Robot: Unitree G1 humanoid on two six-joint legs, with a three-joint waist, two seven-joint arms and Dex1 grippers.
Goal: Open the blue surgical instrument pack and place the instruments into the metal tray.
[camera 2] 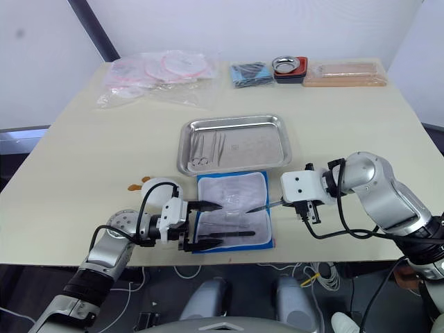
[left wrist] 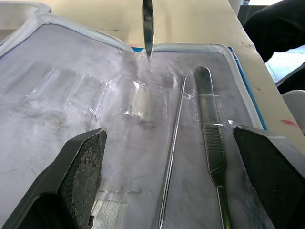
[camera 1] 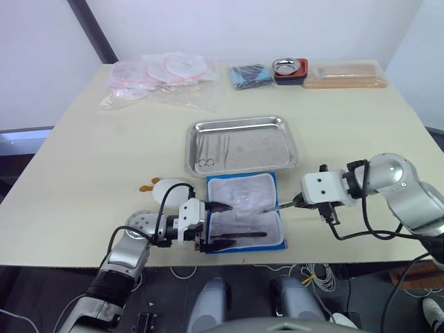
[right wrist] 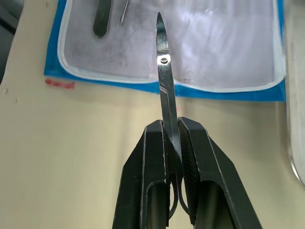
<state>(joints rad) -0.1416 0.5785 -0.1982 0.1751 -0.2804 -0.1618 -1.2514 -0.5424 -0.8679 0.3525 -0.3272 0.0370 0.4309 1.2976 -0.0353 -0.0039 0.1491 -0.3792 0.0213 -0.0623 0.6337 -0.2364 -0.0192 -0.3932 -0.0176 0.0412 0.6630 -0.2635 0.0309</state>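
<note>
Pack open, transfer partly done

The blue surgical instrument pack (camera 1: 244, 211) lies unfolded at lower centre; some instruments (camera 1: 211, 149) rest in the metal tray (camera 1: 241, 144) above it. Right gripper (right wrist: 171, 138) pinches scissors (right wrist: 164, 81); left gripper (camera 1: 218, 225) is spread over two tools (left wrist: 190, 143) left in the pockets

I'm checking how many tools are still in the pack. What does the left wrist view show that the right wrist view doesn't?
Left wrist view alone: the left hand, open over the open pack's lining, straddling a thin probe and a flat ridged handle still lying there.

Right wrist view alone: the right hand shut on the scissors.

Shared: the lining, the pack's blue edge, the scissors' tip, and the ends of the two remaining tools.
</note>
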